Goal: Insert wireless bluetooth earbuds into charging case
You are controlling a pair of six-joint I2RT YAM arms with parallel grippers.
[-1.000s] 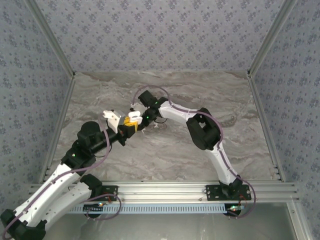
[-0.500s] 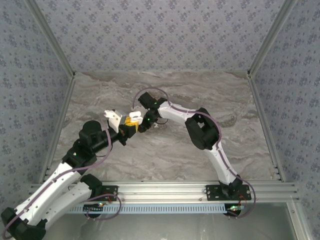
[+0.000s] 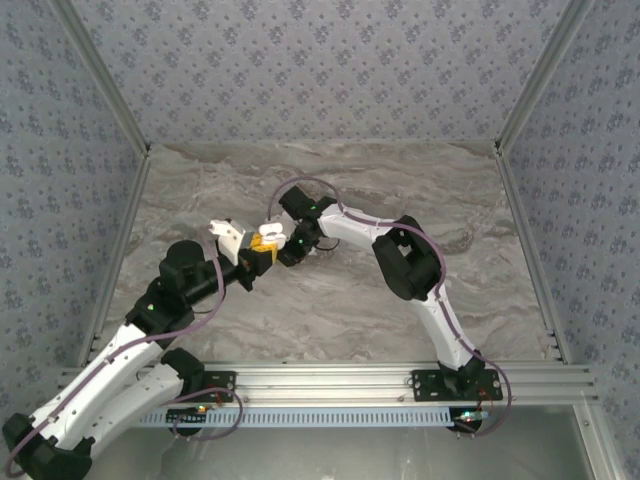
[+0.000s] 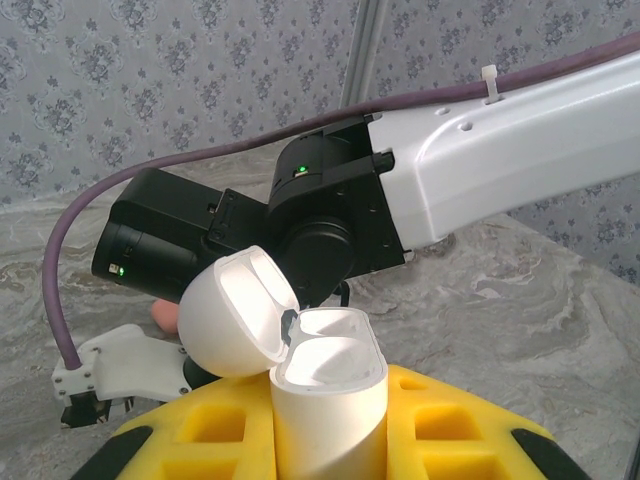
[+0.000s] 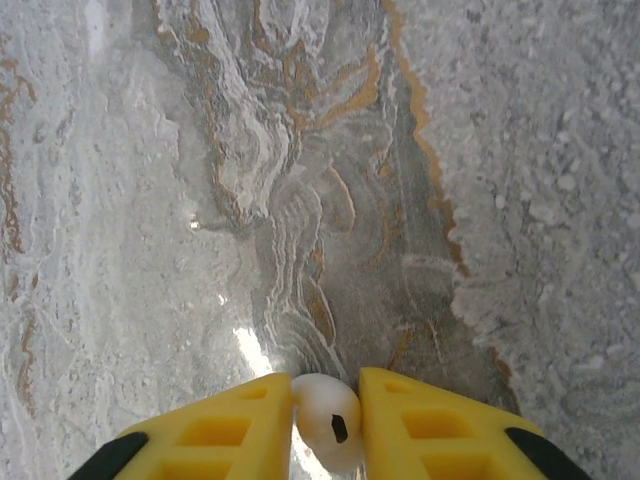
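Note:
The white charging case [image 4: 330, 400] stands upright between the yellow fingers of my left gripper [image 4: 328, 425], which is shut on it. Its lid [image 4: 235, 310] is flipped open to the left and the inside looks white. From above, the case [image 3: 268, 236] sits at the middle of the table with my left gripper [image 3: 260, 250] under it. My right gripper [image 5: 327, 400] is closing on a small white earbud [image 5: 328, 420], just above the marble. From above, my right gripper [image 3: 290, 250] sits right beside the case.
The right arm's black wrist [image 4: 310, 215] and purple cable [image 4: 60, 290] hang close behind the open case. The marble table [image 3: 330, 300] is bounded by patterned walls and an aluminium rail [image 3: 350, 380] at the near edge.
My right gripper's fingers are closing onto the earbud and the wrist has shifted slightly away from the case. The left arm holds the case still.

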